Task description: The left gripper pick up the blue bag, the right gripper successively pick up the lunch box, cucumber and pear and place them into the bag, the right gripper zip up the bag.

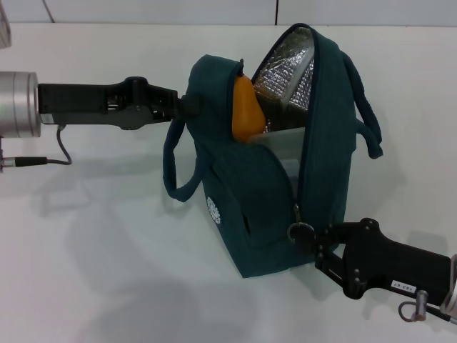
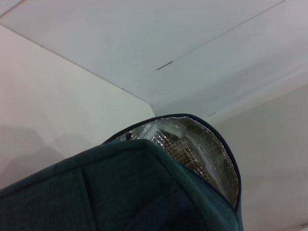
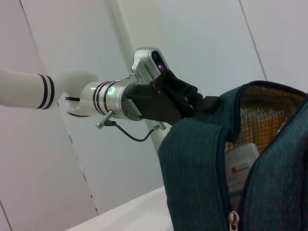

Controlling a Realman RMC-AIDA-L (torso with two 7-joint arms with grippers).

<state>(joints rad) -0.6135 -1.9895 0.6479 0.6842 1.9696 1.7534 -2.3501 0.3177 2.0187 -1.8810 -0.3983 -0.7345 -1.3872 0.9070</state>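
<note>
Item: blue bag (image 1: 271, 214). Centre of the head view, standing upright on the white table (image 1: 107, 286), mouth agape, silver foil lining (image 1: 285, 68) exposed at upper centre. Round white logo on the near face; one loop handle hangs at the frame-left side, one at the frame-right.

Item: pear (image 1: 245, 107). Orange-yellow, lodged in the bag's mouth, upper part showing above the front panel.

Item: lunch box (image 3: 238, 166). A pale slab with a small sticker is visible inside the opening in the right wrist view; in the head view a pale flat surface sits below the pear. Judged to be packed.

Item: cucumber. Not visible in any view; presumably deep inside the bag, unconfirmed.

Item: left gripper (image 1: 187, 106). Enters from the left edge, clamped on the bag's upper rear rim, steadying it.

Item: right gripper (image 1: 310, 238). Lower right, fingertips closed on or right at the ring zipper pull (image 1: 298, 231) low on the bag's front seam.

Status: loading appears complete as far as can be seen. Remaining: draw the zipper up and around the open mouth. Zipper track is entirely unfastened.
</note>
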